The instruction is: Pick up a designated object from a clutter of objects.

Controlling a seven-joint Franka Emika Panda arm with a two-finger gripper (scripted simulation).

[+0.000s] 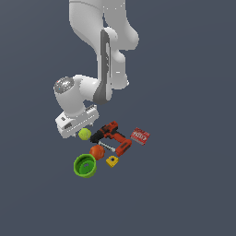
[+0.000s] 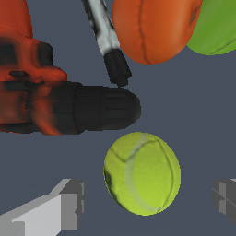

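Observation:
The designated object, a yellow-green tennis ball (image 1: 85, 134) (image 2: 142, 173), lies on the dark floor at the edge of the clutter nearest the exterior view's left. My gripper (image 1: 83, 128) (image 2: 147, 203) hangs low right over it and is open. Its two grey fingertips (image 2: 62, 205) stand on either side of the ball with a gap to each. The ball is close to the black nose of the red-and-black power drill (image 1: 110, 134) (image 2: 64, 107).
An orange ball (image 1: 97, 152) (image 2: 154, 27) and a green bowl (image 1: 85, 166) (image 2: 216, 27) lie just beyond the tennis ball. A small metal rod (image 1: 107, 147) (image 2: 107, 39) runs beside the drill. A yellow block (image 1: 112, 161) and a red flat box (image 1: 139, 136) sit farther off.

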